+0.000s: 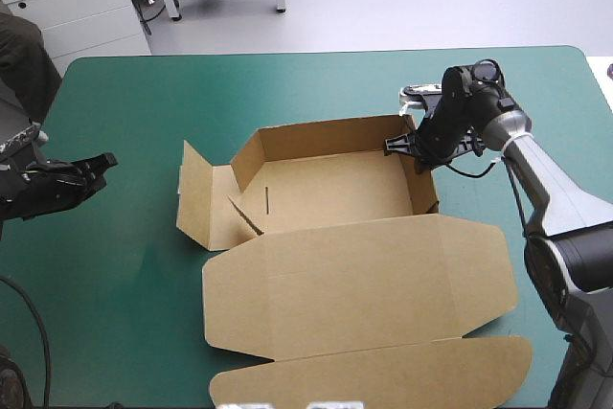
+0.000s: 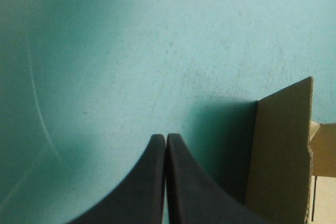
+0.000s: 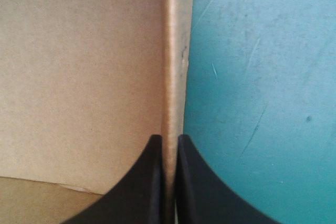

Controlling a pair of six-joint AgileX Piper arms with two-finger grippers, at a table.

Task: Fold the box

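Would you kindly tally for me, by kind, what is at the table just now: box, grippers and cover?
Brown box: 1
Black grippers: 2, the left gripper shut on nothing, the right gripper shut on the box's raised wall
Teal-green cover: 1
Total: 4

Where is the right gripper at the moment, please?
In the high view, the right gripper pinches the right wall of the box, near its far corner.
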